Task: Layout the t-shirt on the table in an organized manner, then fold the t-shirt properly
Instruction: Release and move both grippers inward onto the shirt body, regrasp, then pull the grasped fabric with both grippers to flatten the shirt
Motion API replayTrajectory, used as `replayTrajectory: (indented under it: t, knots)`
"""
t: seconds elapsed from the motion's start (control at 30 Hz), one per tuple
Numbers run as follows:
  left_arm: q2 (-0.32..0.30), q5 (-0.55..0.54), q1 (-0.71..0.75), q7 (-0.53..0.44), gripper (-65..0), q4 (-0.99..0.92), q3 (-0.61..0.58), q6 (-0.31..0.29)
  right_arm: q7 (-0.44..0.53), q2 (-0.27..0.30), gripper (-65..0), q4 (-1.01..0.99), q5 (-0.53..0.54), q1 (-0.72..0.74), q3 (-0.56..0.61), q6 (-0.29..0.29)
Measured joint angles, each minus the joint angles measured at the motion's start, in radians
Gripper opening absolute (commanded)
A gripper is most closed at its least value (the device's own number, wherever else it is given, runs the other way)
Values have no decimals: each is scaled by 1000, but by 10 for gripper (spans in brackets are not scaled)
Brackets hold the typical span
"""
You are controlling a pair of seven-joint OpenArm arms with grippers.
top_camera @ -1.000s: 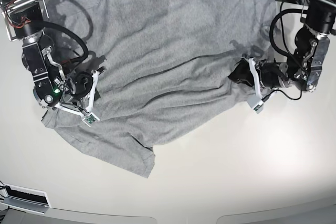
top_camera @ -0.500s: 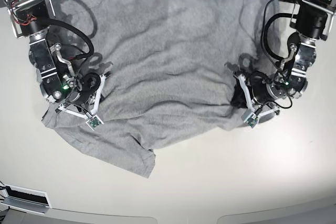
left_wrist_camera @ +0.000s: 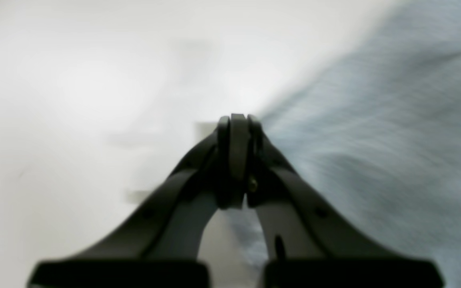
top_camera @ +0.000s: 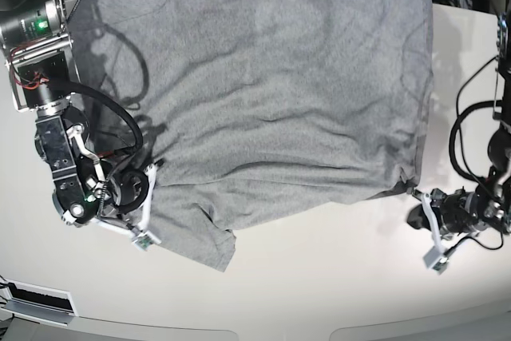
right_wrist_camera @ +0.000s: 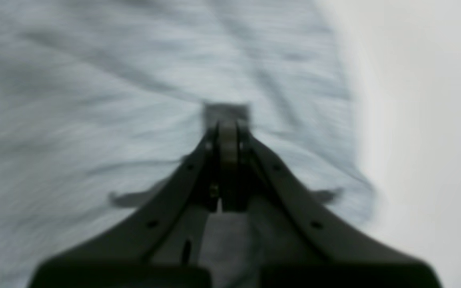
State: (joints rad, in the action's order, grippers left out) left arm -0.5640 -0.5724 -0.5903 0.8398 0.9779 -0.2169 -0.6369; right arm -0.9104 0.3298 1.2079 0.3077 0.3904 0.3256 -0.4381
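The t-shirt (top_camera: 271, 101) lies spread plain side up across the far half of the table (top_camera: 319, 277), wrinkled, one sleeve trailing toward the near edge. The right gripper (top_camera: 148, 197) moves above the shirt's near-left edge, jaws pressed together over fabric (whether cloth is pinched cannot be told). The left gripper (top_camera: 417, 196) sits just beside the near-right corner, jaws fully together, holding nothing.
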Motion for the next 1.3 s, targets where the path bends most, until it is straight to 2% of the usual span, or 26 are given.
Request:
replayTrajectory:
  t: [0.07, 0.1, 0.17, 0.27, 0.37, 0.47, 0.7, 0.8, 0.97, 1.1, 1.2, 1.3]
  knots:
    - [16, -127, 0, 125, -650, 3, -3, -59, -51, 2, -650, 0, 80, -9, 0, -96]
    - [20, -164, 8, 180, -650, 3, -6, -58, -85, 2, -650, 0, 119, -16, 0, -143]
    - [24, -248, 29, 268, -650, 3, -6, -55, -135, 6, -650, 0, 196, -40, 0, -195]
    - [16, -351, 78, 351, -650, 6, -6, -55, -197, 19, -650, 0, 271, -71, 0, -243]
    - [11, -383, 149, 394, -650, 52, -6, -55, -204, 26, -650, 0, 322, -93, 0, -255]
    - [16, -388, 230, 413, -650, 143, -6, -55, -229, 28, -650, 1, 329, -114, 0, -255]
    - [16, -365, 421, 404, -650, 391, -7, -57, -272, 34, -650, 6, 333, -151, 1, -255]
    - [15, -243, 473, 307, -650, 405, -6, -56, -272, 57, -650, 14, 340, -163, 1, -255]
    - [14, -27, 580, 68, -650, 403, -4, -57, -245, 111, -650, 14, 322, -204, 0, -240]
    - [19, 84, 604, -67, -650, 392, -4, -64, -117, 116, -650, 30, 186, -247, -5, -232]
    - [39, 156, 604, -152, -650, 364, 0, -75, 39, 115, -650, 34, 103, -290, -7, -182]
    - [64, 259, 592, -324, -650, 299, 0, -80, 144, 111, -650, 35, 61, -306, -7, -119]
